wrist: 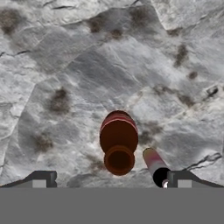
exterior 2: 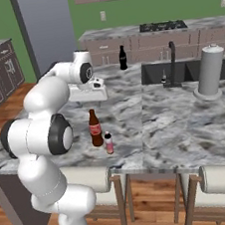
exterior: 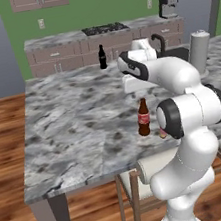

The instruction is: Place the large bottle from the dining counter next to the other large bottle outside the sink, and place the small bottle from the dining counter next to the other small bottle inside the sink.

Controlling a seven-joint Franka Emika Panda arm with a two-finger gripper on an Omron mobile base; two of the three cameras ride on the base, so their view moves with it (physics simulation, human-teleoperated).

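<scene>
The large bottle (exterior: pixel 143 118) (exterior 2: pixel 95 128), brown with a red label, stands near the front edge of the dining counter (exterior: pixel 73 118) (exterior 2: pixel 176 121). The small bottle (exterior 2: pixel 108 143) (wrist: pixel 154 164) stands just beside it; in the left base view my arm partly hides it. My gripper (wrist: pixel 109 181) (exterior 2: pixel 88 98) hangs open above the counter, a little behind the two bottles. From above, the large bottle (wrist: pixel 118 144) sits between the fingertips (wrist: pixel 41 179) with nothing gripped. The other large bottle (exterior: pixel 102 57) (exterior 2: pixel 123 58), all dark, stands at the counter's far edge, left of the sink (exterior 2: pixel 154 73).
A black faucet (exterior 2: pixel 173 61) (exterior: pixel 158 41) rises at the sink. A grey paper-towel roll (exterior 2: pixel 210 71) (exterior: pixel 199 52) stands to its right. Cushioned stools (exterior 2: pixel 224 180) tuck under the near edge. A back counter with a cooktop (exterior: pixel 103 29) lies beyond.
</scene>
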